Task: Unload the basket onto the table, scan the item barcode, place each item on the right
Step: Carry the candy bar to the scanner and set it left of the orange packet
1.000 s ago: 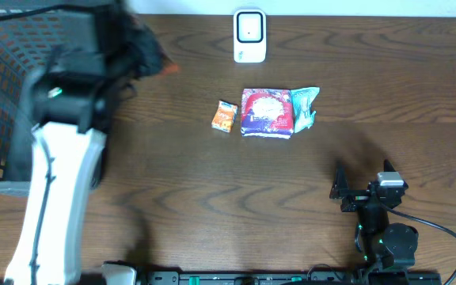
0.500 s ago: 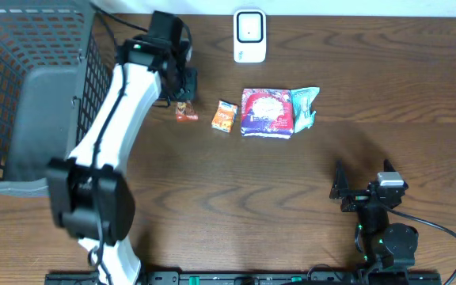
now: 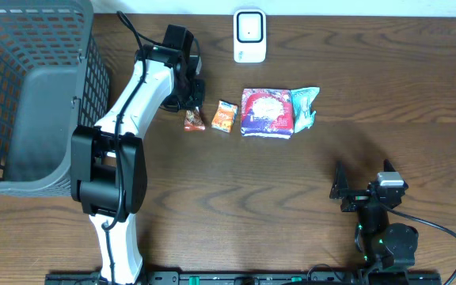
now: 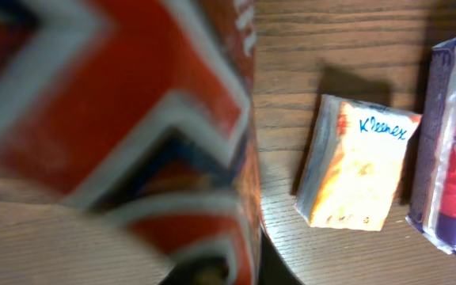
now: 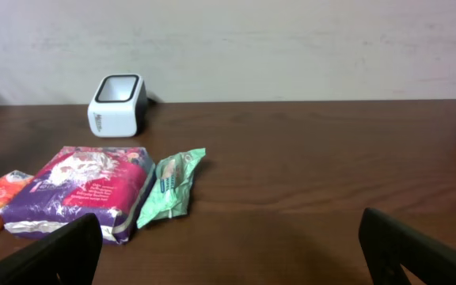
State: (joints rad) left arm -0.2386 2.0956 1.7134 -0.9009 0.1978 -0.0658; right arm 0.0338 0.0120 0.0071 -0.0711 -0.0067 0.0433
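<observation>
Desk: dark brown wooden desk [image 3: 291, 198] carrying every item.
Task item: small red and orange snack packet [image 3: 194, 120], at the left end of the row of goods, just left of the tissue pack and below-left of the scanner. In the left wrist view it fills the left half, blurred, red with white chevron bands [image 4: 117, 119].
Left fingers: left fingers [image 3: 192, 101], at the end of the white arm stretched over the desk, pressed close together and pinching the upper end of the snack packet.
Right fingers: right fingers [image 3: 341, 190] spread wide with nothing between them, low near the front right of the desk, well apart from the goods.
Scanner: white boxy barcode scanner [image 3: 249, 36] standing upright at the far edge of the desk, its dark window on top [image 5: 117, 103].
Tissue pack: small orange Kleenex tissue pack [image 3: 226, 116], lying flat, blue lettering readable in the left wrist view [image 4: 359, 162].
Pouch: purple and red plastic pouch [image 3: 267, 112], flat, just right of the tissue pack.
Wrapper: pale green crinkled wrapper [image 3: 304, 107], touching the pouch's right edge.
Basket: grey mesh plastic basket [image 3: 85, 79] at the far left of the desk.
</observation>
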